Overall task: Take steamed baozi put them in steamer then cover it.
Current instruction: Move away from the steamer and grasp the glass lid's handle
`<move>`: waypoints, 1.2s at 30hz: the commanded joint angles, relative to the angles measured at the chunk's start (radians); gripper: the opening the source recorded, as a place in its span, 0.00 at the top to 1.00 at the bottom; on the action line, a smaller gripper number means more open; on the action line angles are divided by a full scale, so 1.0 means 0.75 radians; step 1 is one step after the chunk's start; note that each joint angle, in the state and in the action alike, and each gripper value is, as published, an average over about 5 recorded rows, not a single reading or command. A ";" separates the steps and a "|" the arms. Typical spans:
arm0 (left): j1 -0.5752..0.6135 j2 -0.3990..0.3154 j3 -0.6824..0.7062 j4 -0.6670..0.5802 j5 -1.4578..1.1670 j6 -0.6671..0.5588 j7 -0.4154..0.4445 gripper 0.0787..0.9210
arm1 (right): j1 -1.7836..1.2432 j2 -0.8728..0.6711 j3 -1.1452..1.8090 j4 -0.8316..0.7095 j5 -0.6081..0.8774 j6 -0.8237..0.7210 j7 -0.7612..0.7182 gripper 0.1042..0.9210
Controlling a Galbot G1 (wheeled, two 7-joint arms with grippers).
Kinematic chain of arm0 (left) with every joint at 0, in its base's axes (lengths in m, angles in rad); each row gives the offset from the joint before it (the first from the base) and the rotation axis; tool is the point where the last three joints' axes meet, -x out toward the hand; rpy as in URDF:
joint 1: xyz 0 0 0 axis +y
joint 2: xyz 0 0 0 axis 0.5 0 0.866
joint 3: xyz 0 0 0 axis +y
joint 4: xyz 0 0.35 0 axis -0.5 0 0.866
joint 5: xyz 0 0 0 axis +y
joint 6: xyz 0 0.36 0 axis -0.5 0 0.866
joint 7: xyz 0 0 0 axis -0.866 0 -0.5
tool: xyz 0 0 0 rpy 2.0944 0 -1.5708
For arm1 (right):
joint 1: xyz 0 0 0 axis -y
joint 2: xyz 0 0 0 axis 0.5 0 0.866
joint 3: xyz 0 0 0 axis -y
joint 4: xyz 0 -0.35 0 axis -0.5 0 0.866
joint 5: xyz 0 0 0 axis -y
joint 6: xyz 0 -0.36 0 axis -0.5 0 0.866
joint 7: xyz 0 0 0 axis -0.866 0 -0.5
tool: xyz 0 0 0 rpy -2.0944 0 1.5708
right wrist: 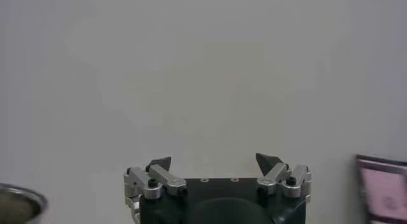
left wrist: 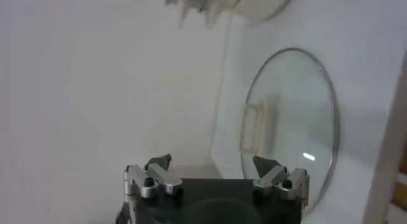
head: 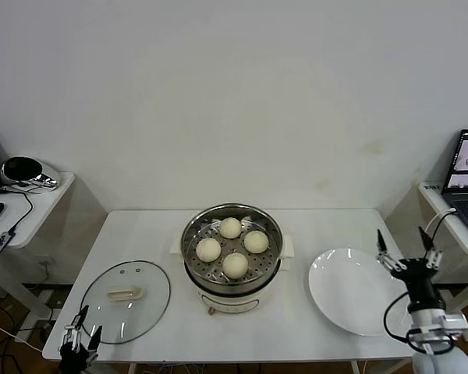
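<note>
1. Low at the table's near-left corner, the left gripper [head: 81,336] hangs with jaws spread, empty, just beside the cover [head: 125,301], which lies flat.
2. Mid-table, the uncovered steamer [head: 231,248] holds four steamed baozi [head: 234,265].
3. Rightward, a white plate [head: 351,291] lies bare.
4. The right gripper [head: 406,248] hovers at the plate's right edge, fingers apart, empty.

Four cream baozi [head: 232,245] in open steel steamer [head: 232,269], glass cover [head: 125,301] flat at its left

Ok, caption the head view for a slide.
Four baozi in the steamer, cover on the table beside it, plate empty, both grippers open.
</note>
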 commanded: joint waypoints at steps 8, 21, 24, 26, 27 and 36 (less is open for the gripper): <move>-0.291 0.119 0.163 0.196 0.032 -0.018 0.070 0.12 | -0.117 0.095 0.146 0.020 -0.005 0.036 0.042 0.12; -0.571 0.143 0.287 0.379 0.002 0.000 0.107 0.12 | -0.137 0.102 0.152 0.044 0.002 0.029 0.040 0.12; -0.619 0.145 0.298 0.411 -0.002 0.001 0.113 0.12 | -0.140 0.103 0.157 0.042 0.002 0.029 0.038 0.12; -0.650 0.145 0.306 0.438 -0.004 0.001 0.115 0.12 | -0.141 0.104 0.159 0.039 0.001 0.030 0.036 0.12; -0.667 0.144 0.310 0.456 -0.005 0.001 0.116 0.12 | -0.141 0.105 0.159 0.038 0.001 0.030 0.035 0.12; -0.756 0.138 0.325 0.553 -0.029 -0.002 0.124 0.12 | -0.134 0.111 0.158 0.023 0.000 0.029 0.031 0.12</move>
